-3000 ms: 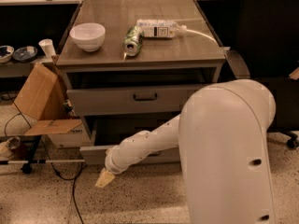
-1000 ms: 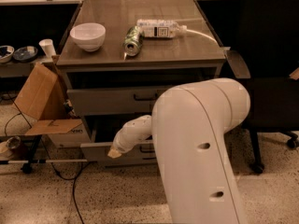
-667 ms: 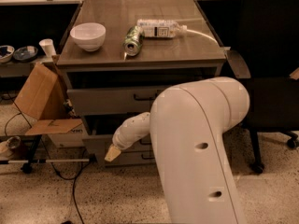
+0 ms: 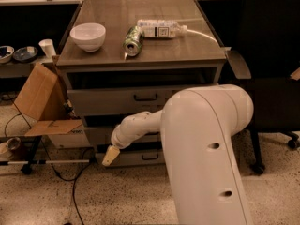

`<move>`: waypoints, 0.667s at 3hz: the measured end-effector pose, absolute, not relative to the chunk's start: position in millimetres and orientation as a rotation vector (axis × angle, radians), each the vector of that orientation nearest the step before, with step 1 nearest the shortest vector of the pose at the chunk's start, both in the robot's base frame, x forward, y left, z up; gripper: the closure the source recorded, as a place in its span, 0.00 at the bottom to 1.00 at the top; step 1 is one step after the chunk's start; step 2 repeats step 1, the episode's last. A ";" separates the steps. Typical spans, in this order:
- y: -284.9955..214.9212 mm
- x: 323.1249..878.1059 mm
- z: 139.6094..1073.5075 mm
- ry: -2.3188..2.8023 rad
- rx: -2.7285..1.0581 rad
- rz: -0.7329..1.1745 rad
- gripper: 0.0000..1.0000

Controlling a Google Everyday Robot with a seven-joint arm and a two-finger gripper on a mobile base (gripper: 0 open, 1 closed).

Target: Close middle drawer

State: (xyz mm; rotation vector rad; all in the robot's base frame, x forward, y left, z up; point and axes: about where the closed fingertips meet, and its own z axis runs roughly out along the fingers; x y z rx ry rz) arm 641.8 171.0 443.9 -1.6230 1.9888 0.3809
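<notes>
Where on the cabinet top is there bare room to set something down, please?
The back strip behind the white bowl and bottle is bare, as is the front right corner below the cable. The middle is crowded around the can. The gripper is low, below the middle drawer front.

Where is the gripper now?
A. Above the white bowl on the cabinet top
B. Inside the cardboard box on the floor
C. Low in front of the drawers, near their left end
C: the gripper hangs low before the drawer fronts at their left end, just under the middle drawer, far below the white bowl.
</notes>
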 end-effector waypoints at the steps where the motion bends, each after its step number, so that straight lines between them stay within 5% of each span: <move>1: 171.2 641.4 443.9 1.988 -1.624 0.382 0.00; 2: 171.2 641.4 443.9 1.988 -1.624 0.382 0.00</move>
